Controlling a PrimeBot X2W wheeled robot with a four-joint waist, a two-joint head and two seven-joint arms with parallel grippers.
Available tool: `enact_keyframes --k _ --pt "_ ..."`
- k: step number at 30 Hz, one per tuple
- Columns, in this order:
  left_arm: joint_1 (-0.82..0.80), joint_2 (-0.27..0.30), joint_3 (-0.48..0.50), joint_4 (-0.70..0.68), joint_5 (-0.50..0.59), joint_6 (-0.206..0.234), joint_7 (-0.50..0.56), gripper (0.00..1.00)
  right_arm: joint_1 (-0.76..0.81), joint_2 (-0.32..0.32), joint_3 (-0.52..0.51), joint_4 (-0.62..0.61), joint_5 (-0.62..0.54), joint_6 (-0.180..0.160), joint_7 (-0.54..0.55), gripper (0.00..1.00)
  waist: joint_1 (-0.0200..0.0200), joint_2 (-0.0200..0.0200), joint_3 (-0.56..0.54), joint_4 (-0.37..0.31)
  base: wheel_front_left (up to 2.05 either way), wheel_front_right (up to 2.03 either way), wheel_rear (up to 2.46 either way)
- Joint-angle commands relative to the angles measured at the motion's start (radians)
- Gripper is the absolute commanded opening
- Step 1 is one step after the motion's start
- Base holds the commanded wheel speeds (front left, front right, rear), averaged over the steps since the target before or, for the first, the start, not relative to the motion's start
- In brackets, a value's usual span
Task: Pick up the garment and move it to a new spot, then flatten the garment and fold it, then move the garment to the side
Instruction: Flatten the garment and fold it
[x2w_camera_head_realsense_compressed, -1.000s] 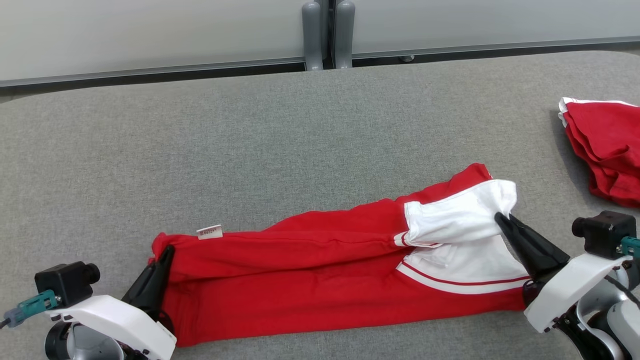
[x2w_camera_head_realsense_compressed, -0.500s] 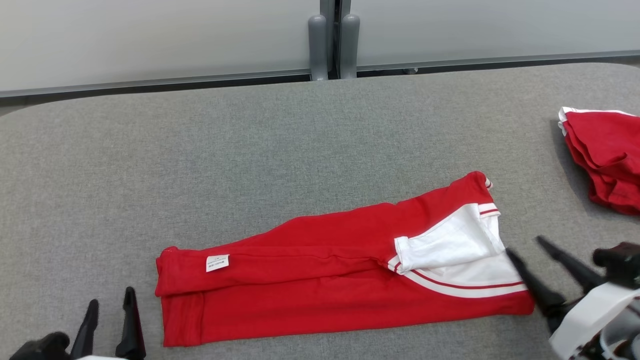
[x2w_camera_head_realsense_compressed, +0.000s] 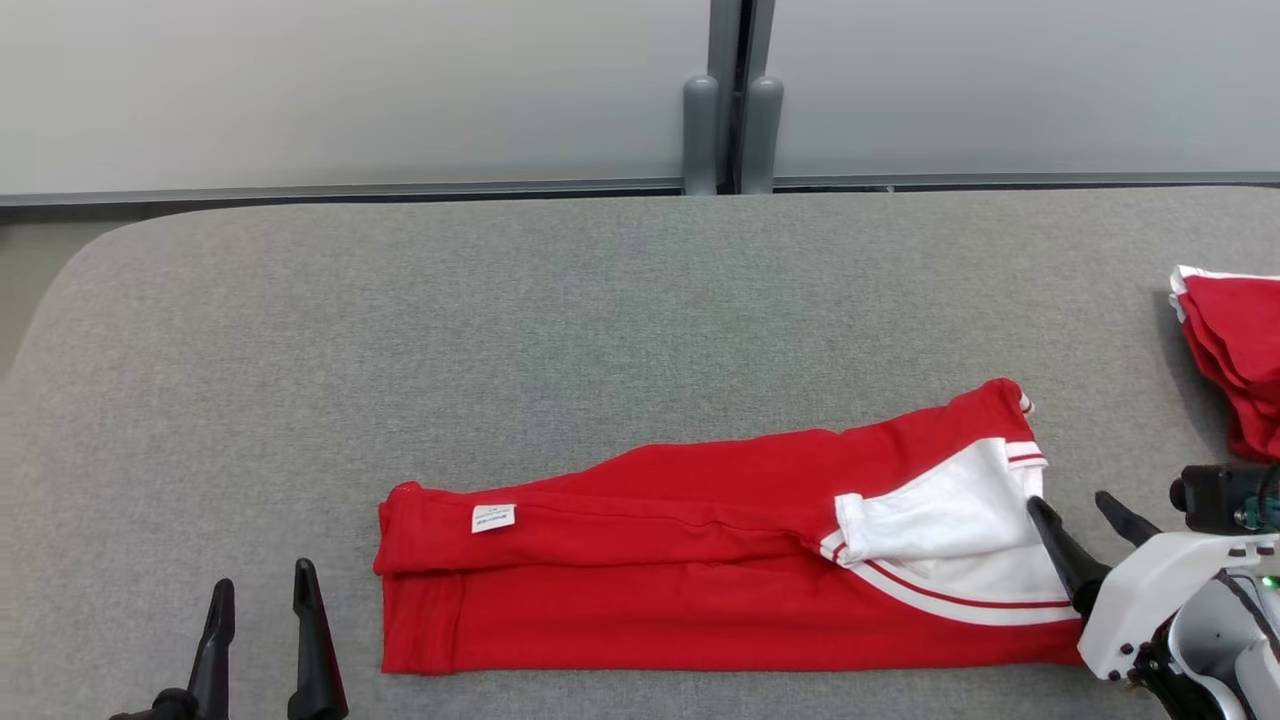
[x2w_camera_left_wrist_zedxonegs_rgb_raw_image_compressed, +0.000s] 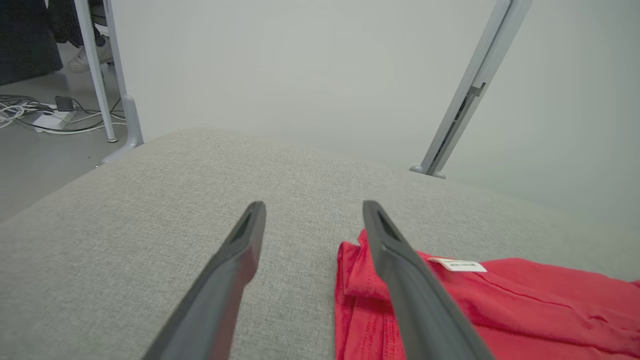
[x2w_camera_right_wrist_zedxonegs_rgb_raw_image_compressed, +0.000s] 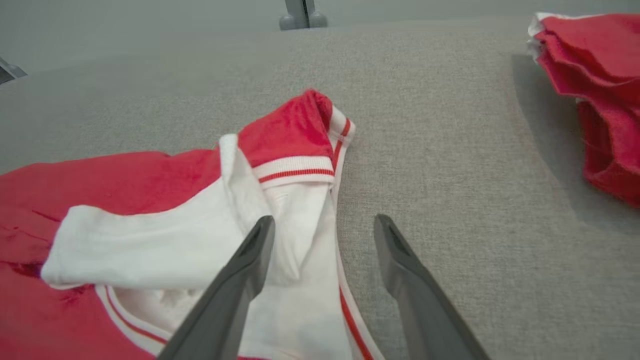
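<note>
Your garment (x2w_camera_head_realsense_compressed: 700, 570) lies folded into a long strip on the bench (x2w_camera_head_realsense_compressed: 500, 330), near its front edge. Left fingers (x2w_camera_head_realsense_compressed: 310, 640) and right fingers (x2w_camera_head_realsense_compressed: 1062, 555) sit one per end, spread wide and empty, likely staged for the next fold.

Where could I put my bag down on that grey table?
The far half of the table, between the garment and the wall panels, is bare; so is the left end beyond the left gripper. Crowded: the right end, with right gripper, garment edge and red pile.
</note>
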Motion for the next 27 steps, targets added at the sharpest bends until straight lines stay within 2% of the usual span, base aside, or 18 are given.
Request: enact_keyframes --k 1,5,14,18,20,21,22,27 --pt "0.008 -0.005 0.016 0.008 0.017 -0.023 -0.001 1.0 -0.004 0.008 -0.011 0.038 -0.018 0.0 0.011 1.0 0.0 0.0 -0.01 0.028 0.0 0.0 0.0" --pt "0.005 -0.014 0.031 0.015 0.032 -0.056 -0.001 1.0 -0.006 0.027 -0.027 0.113 -0.033 0.0 0.013 1.0 0.0 0.0 -0.003 0.058 0.0 0.0 0.0" --pt "-0.014 -0.015 0.019 0.006 0.004 -0.051 -0.001 1.0 -0.046 0.028 0.009 0.205 -0.007 0.0 0.034 1.0 0.0 0.0 0.02 0.091 0.0 0.0 0.0" --pt "-0.02 -0.015 0.008 0.006 -0.003 -0.051 -0.001 1.0 -0.088 0.03 0.045 0.252 0.043 0.0 0.068 1.0 0.0 0.0 0.029 0.097 0.0 0.0 0.0" --pt "-0.025 -0.014 0.001 0.009 -0.009 -0.054 -0.001 1.0 -0.099 0.048 0.083 0.268 0.106 0.001 0.103 1.0 0.0 0.0 0.031 0.1 0.0 0.0 0.0" --pt "-0.027 -0.014 -0.001 0.009 -0.014 -0.055 -0.001 1.0 -0.105 0.05 0.096 0.262 0.138 0.004 0.102 0.26 0.0 0.0 0.031 0.102 0.0 0.0 0.0" --pt "-0.029 -0.014 -0.002 0.01 -0.02 -0.053 -0.001 1.0 -0.111 0.044 0.099 0.254 0.174 0.003 0.085 0.0 0.0 0.0 0.029 0.104 0.0 0.0 0.0" --pt "-0.02 -0.015 -0.005 0.012 -0.032 -0.045 -0.001 1.0 -0.099 -0.071 0.086 0.234 0.324 0.0 0.054 0.0 0.0 0.0 0.012 0.109 0.0 0.0 0.0"
